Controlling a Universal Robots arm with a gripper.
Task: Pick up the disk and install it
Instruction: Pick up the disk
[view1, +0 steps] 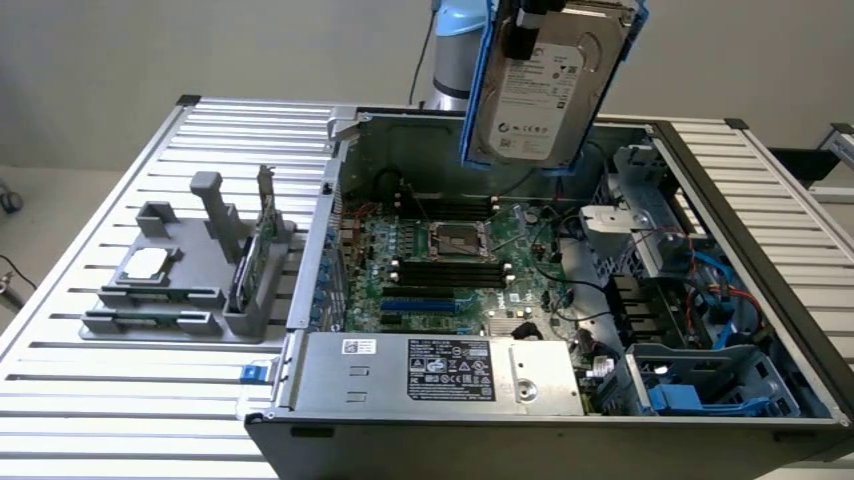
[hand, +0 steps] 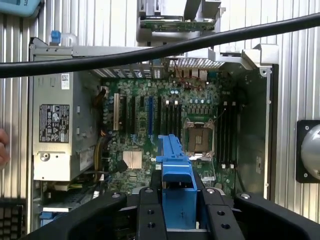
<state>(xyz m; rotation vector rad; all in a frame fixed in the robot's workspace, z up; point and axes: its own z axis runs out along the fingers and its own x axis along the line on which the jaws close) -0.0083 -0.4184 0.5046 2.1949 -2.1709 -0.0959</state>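
Claw (hand: 179, 210) clenched on the blue bracket (hand: 174, 160) of the disk (view1: 550, 85). The disk hangs directly beneath, long axis vertical, above the open computer case (view1: 334, 215). Drive cage (view1: 701, 362) sits at 5 o'clock from it in the exterior view.

My gripper (hand: 179, 200) looks matt black plastic. The disk (view1: 541, 85) has a dull silver metal face with a matt white paper label, framed in smooth blue plastic. The worktop (view1: 107, 400) is ribbed, satin grey metal; the power-supply box (view1: 350, 388) is smooth grey sheet metal.
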